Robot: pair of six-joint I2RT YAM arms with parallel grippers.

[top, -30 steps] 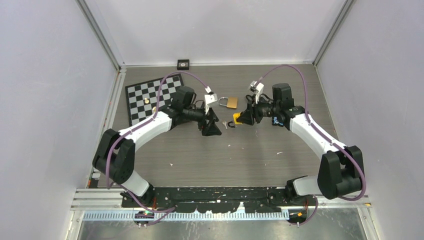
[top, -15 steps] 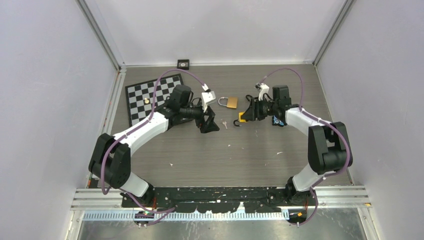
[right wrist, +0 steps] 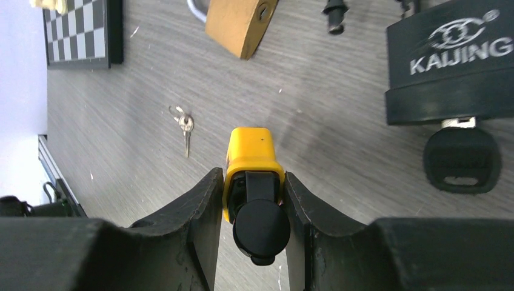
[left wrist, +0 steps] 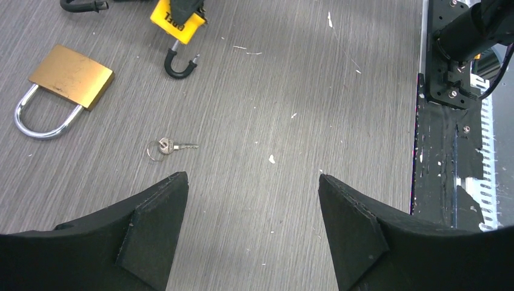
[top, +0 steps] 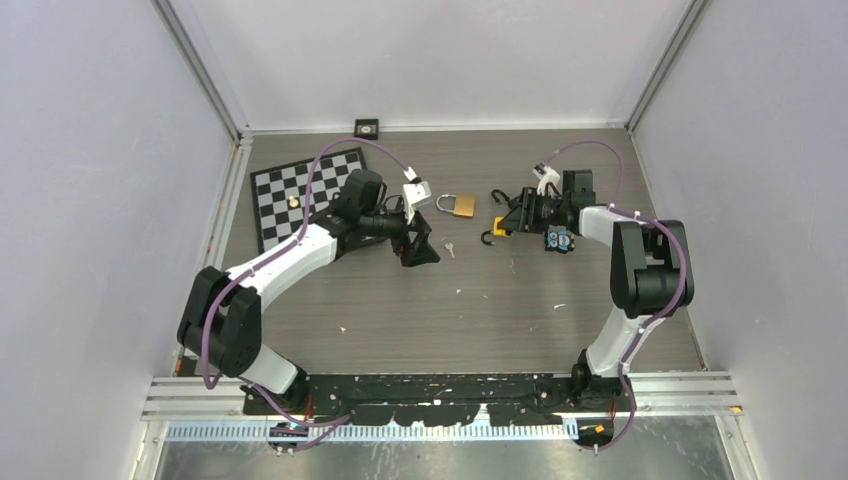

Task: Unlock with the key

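Observation:
My right gripper point(right wrist: 251, 176) is shut on a small yellow padlock point(right wrist: 251, 151), fingers pressed on its two sides. A black key head point(right wrist: 262, 227) sticks out of the lock's near end, between the fingers. Seen from above, the yellow padlock point(top: 500, 225) is near the table's middle, its black shackle point(left wrist: 179, 63) pointing toward the left arm. A small silver key point(left wrist: 166, 146) on a ring lies loose on the table. My left gripper point(left wrist: 253, 179) hovers open just short of it, holding nothing.
A brass padlock point(top: 463, 205) lies behind the silver key point(top: 449, 247). A black padlock point(right wrist: 451, 60) with its own black key point(right wrist: 462, 159) sits beside my right gripper. A checkerboard point(top: 300, 195) is at the back left. A small black square point(top: 367, 127) is against the back wall.
The right arm has folded and drawn the yellow padlock to the right and slightly back. The left gripper has shifted a little back and left, its jaws slightly wider.

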